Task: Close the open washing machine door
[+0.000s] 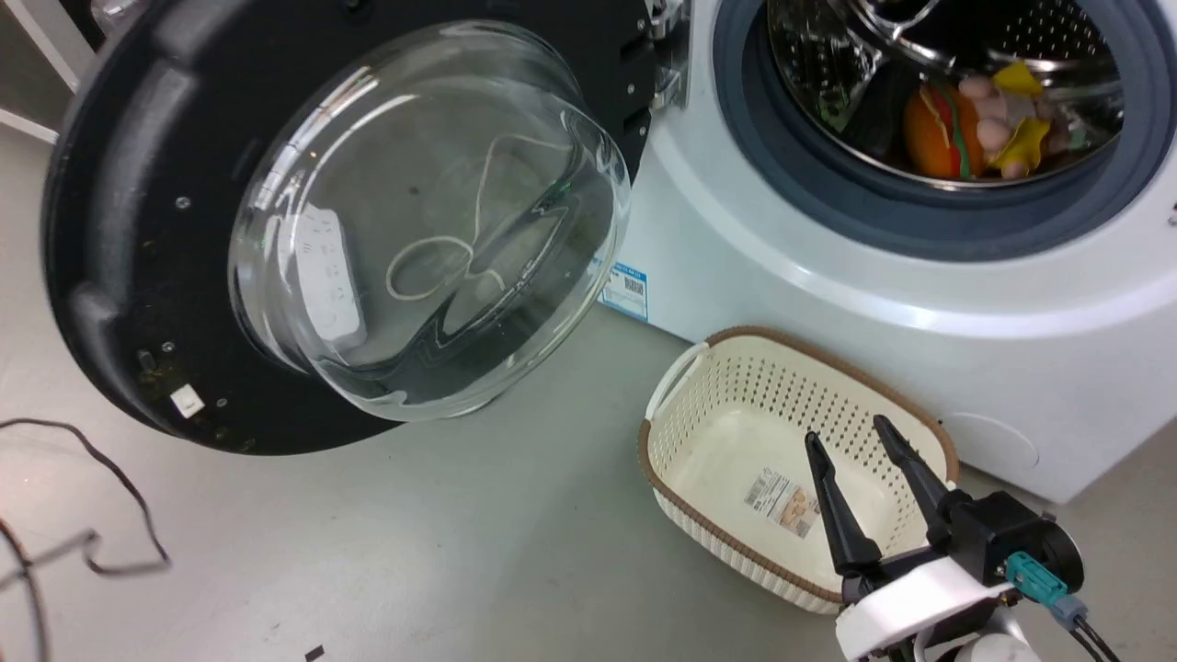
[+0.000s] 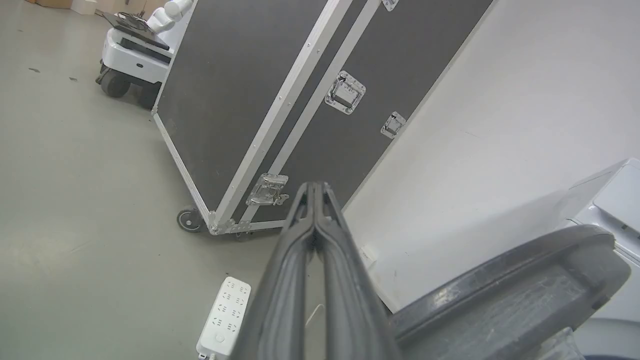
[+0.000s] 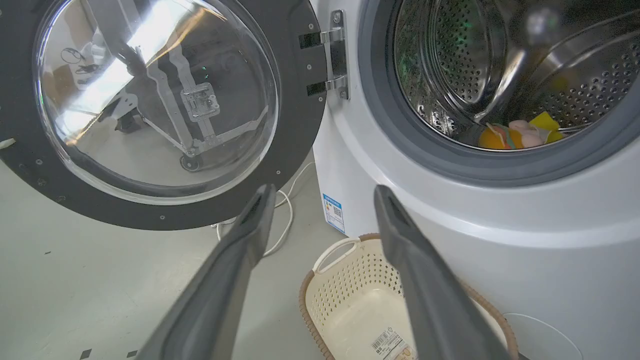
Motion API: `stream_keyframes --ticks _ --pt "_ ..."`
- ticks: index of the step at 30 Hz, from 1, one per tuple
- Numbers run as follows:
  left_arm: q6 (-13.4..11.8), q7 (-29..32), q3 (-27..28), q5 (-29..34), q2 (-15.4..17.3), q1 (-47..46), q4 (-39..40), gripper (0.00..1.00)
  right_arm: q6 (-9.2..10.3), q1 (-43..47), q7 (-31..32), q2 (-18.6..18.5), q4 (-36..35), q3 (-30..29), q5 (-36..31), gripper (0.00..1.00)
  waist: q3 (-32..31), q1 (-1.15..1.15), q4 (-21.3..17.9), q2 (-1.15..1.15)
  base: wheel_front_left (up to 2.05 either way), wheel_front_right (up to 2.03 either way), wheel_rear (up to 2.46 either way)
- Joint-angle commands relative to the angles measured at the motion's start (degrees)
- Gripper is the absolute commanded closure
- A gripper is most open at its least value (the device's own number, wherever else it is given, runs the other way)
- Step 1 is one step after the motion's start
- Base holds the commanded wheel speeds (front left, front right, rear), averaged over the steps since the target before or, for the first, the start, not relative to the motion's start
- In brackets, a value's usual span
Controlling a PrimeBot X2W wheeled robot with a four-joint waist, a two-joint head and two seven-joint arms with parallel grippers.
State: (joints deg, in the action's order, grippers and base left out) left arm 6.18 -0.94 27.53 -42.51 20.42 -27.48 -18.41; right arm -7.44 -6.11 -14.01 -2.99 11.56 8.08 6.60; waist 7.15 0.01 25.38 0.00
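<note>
- Background: plain grey floor (image 1: 478, 552) in front of a white front-loading washer (image 1: 828, 276); pale wall and dark flight case (image 2: 260, 90) well beyond the left claw (image 2: 315, 186).
- Right claw (image 1: 846, 432): open, fingers parted, holding nothing; poised just above a cream perforated basket (image 1: 736, 391), well apart from the washing machine door (image 1: 428, 221).
- Left claw: closed, fingers pressed together on nothing; close beside the door's dark outer rim, contact not discernible. White power strip (image 2: 222, 315) on the floor below it.
- Door: wide open, up and to the left of the right claw; round black frame, bulging clear glass bowl turned outward, small screws and some grime on the inner face.
- Metal hinge (image 3: 335, 55) on the door edge nearest the washer; beyond and to the right of the right claw, grey gasket (image 1: 828, 211) round a steel drum (image 1: 828, 55) with coloured soft toys (image 1: 956, 129) inside.
- Step judged: approach, before any push. Probably called for next: closed left claw pressed against the frame's free edge, far from the hinge, then swept in an arc toward the opening until latched; right claw best kept clear of that arc.
</note>
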Motion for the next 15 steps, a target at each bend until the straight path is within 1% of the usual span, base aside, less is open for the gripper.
stream_keyframes --ticks 1,4,7,10,12,15 --pt "0.38 3.14 0.9 -3.1 1.93 -3.5 -4.75 1.0 -0.04 -1.21 -0.62 0.11 0.53 0.29 -0.17 0.0 0.9 -0.01 -0.19 0.0 0.0 0.0 0.0" --pt "0.19 9.72 2.65 -9.87 2.88 -8.6 -12.21 1.0 -0.05 -1.77 -0.98 0.12 1.01 0.45 -0.13 0.0 1.52 -0.01 -0.06 0.0 0.0 0.0 0.0" --pt "-1.54 17.22 6.47 -18.82 1.75 -13.34 -18.43 1.0 -0.05 -2.02 -0.99 0.12 1.17 0.47 -0.23 0.0 1.81 -0.01 -0.4 0.0 0.0 0.0 0.0" --pt "-2.52 23.6 7.33 -22.52 2.58 -14.84 -22.83 1.0 -0.05 -2.27 -0.99 0.12 1.32 0.67 -0.43 0.0 2.04 -0.01 -0.84 0.0 0.0 0.0 0.0" --pt "-2.33 27.44 7.39 -24.35 2.86 -15.28 -24.66 1.0 -0.05 -2.46 -0.99 0.12 1.48 0.72 -0.61 0.0 2.11 -0.01 -1.06 0.0 0.0 0.0 0.0" --pt "-1.22 33.36 6.67 -26.55 2.69 -14.91 -25.85 1.0 -0.05 -2.58 -0.99 0.12 1.67 0.6 -0.71 0.0 1.98 -0.01 -1.31 0.0 0.0 0.0 0.0"
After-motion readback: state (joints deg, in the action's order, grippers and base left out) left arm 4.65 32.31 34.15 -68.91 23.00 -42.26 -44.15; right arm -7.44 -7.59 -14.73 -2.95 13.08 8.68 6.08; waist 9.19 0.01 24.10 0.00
